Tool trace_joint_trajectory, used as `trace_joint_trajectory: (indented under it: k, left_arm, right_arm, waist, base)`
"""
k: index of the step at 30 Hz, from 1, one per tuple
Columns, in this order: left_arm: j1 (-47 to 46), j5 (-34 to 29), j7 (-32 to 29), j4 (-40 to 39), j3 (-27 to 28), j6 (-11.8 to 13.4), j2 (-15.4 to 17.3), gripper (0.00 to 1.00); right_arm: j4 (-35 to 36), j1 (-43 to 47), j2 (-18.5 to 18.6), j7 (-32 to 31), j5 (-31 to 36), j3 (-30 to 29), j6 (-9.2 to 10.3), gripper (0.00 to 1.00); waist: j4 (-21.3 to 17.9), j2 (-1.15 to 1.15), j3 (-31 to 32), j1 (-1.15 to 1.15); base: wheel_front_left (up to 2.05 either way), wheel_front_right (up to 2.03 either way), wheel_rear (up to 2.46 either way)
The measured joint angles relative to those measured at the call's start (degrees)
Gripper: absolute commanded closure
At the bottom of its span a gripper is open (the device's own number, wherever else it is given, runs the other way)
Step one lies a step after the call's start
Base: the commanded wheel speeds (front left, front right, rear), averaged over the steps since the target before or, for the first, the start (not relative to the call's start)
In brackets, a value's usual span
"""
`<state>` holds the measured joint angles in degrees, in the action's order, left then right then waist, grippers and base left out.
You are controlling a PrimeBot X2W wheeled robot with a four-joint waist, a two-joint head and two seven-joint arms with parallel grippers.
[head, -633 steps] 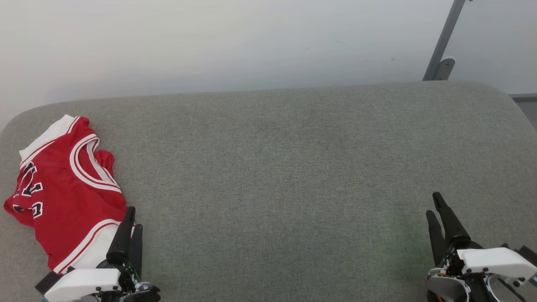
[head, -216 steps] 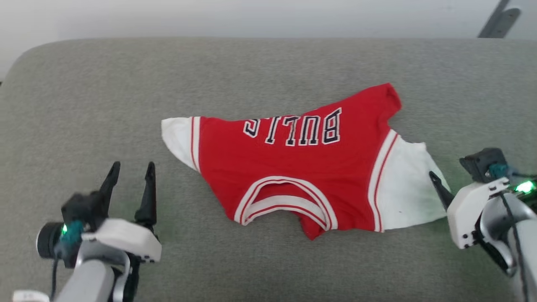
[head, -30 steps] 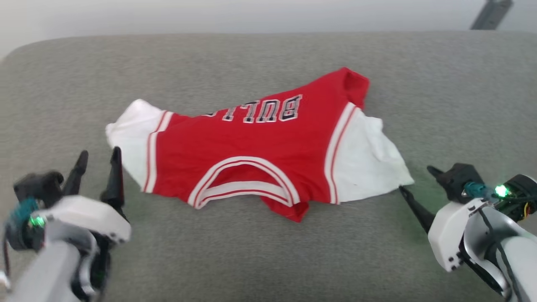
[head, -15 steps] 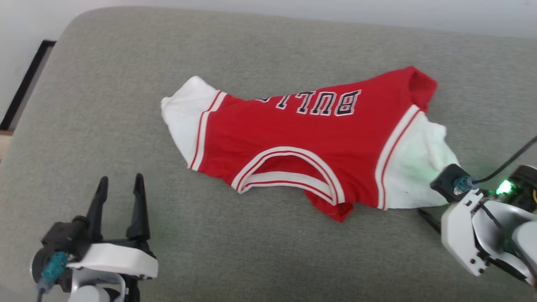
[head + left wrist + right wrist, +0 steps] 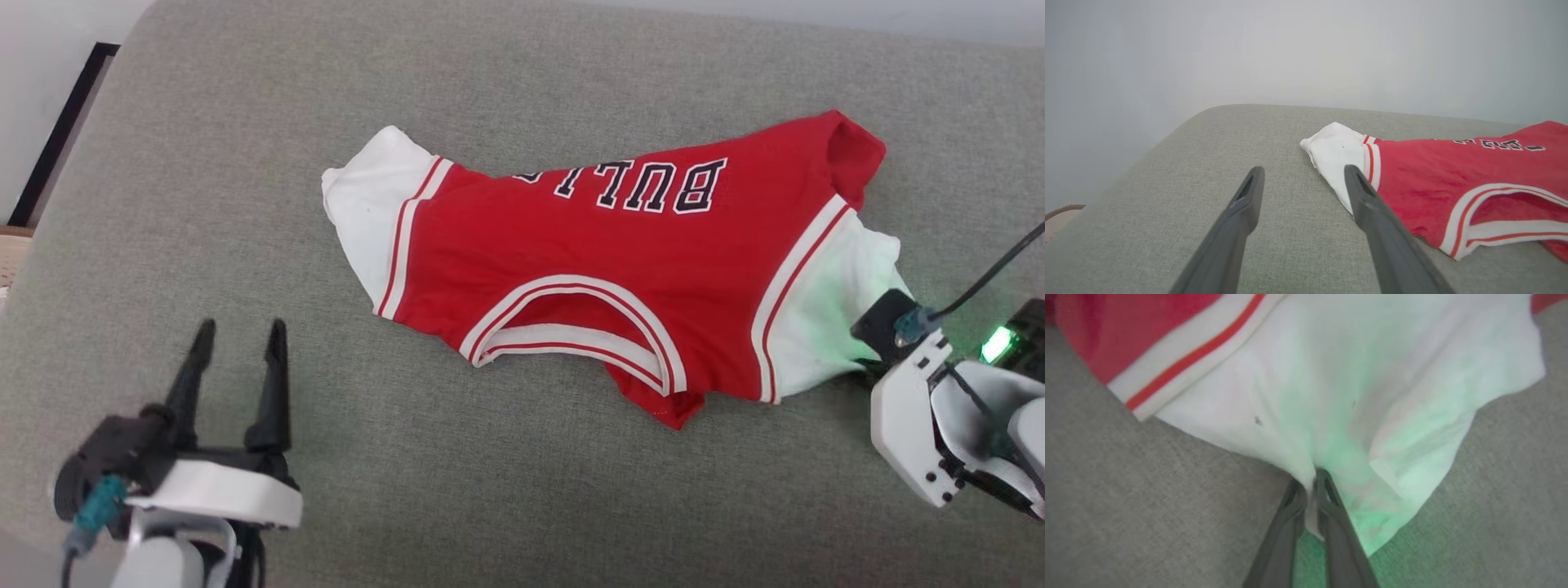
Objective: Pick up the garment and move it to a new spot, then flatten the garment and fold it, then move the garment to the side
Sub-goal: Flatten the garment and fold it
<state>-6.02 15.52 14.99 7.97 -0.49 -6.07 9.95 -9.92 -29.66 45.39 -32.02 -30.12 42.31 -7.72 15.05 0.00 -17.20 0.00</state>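
The garment (image 5: pixel 604 269), a red jersey with white sleeves and black "BULLS" lettering, lies spread on the grey cushion, neck opening toward me. In the right wrist view my right gripper (image 5: pixel 1310 479) is shut on the edge of the garment's (image 5: pixel 1355 388) white sleeve, cloth pinched between the fingers. In the head view its white housing sits at that sleeve's outer edge, the fingertips hidden. My left gripper (image 5: pixel 238 328) hovers open well above the cushion, below and left of the other white sleeve (image 5: pixel 367 204). The left wrist view has the garment (image 5: pixel 1433 179) just right of the open left gripper (image 5: pixel 1302 171), apart from it.
The grey cushion (image 5: pixel 204 163) fills the work area; its rounded left edge (image 5: pixel 1167 134) drops off beside a pale wall. A dark strip (image 5: pixel 57 131) shows at the far left past the cushion. A black cable (image 5: pixel 992 273) runs to my right wrist.
My right gripper has closed on the edge of the white sleeve, where it stood open beside it before. The head camera has shifted. The left gripper stays open.
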Motion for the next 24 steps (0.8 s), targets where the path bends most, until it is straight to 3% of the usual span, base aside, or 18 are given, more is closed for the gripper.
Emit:
trace_joint_trajectory:
  k: [4,6,10,12,15,18,24]
  left_arm:
    - [-4.1,0.0,-0.1,1.3,-1.9,-1.0,4.4,0.00]
    - [-7.9,1.7,-3.1,2.1,-4.4,-1.2,7.6,0.00]
    - [-16.8,13.8,-18.7,3.6,-15.3,-1.3,16.1,0.00]
    - [-21.0,24.1,-28.0,4.7,-18.2,-1.3,18.6,0.00]
    - [-26.9,34.8,-41.6,7.7,-21.2,-1.3,22.9,0.00]
    - [-31.1,41.4,-51.0,12.6,-21.9,-1.3,24.5,0.00]
    - [-35.9,45.6,-58.9,21.1,-23.6,-1.3,24.7,0.00]
  right_arm:
    - [-0.4,-0.6,-1.0,0.0,0.2,-0.4,0.04,1.00]
    - [-0.3,-1.0,-1.4,0.0,0.4,-0.6,0.04,1.00]
    - [0.2,-2.0,-2.2,-0.5,0.5,-0.6,0.02,1.00]
    - [0.6,-2.7,-2.4,-0.9,0.8,-0.6,-0.02,1.00]
    - [1.3,-3.8,-2.8,-1.4,0.9,-0.5,-0.03,1.00]
    - [2.0,-4.7,-3.1,-1.8,1.4,-0.5,-0.04,1.00]
    - [3.2,-5.7,-3.7,-2.0,2.1,-0.7,-0.10,1.00]
  waist:
    - [-0.9,0.00,-0.3,0.00]
    - [-1.4,0.00,-0.7,0.00]
    - [-2.3,0.00,-1.8,0.00]
    - [-2.7,0.00,-2.5,0.00]
    - [-3.4,0.00,-3.8,0.00]
    - [-4.1,0.00,-5.0,0.00]
    - [-5.3,0.00,-6.9,0.00]
  base:
    - [0.00,0.00,0.00]
    - [0.00,0.00,0.00]
    - [0.00,0.00,0.00]
    - [0.00,0.00,0.00]
    - [0.00,0.00,0.00]
    - [0.00,0.00,0.00]
    - [0.00,0.00,0.00]
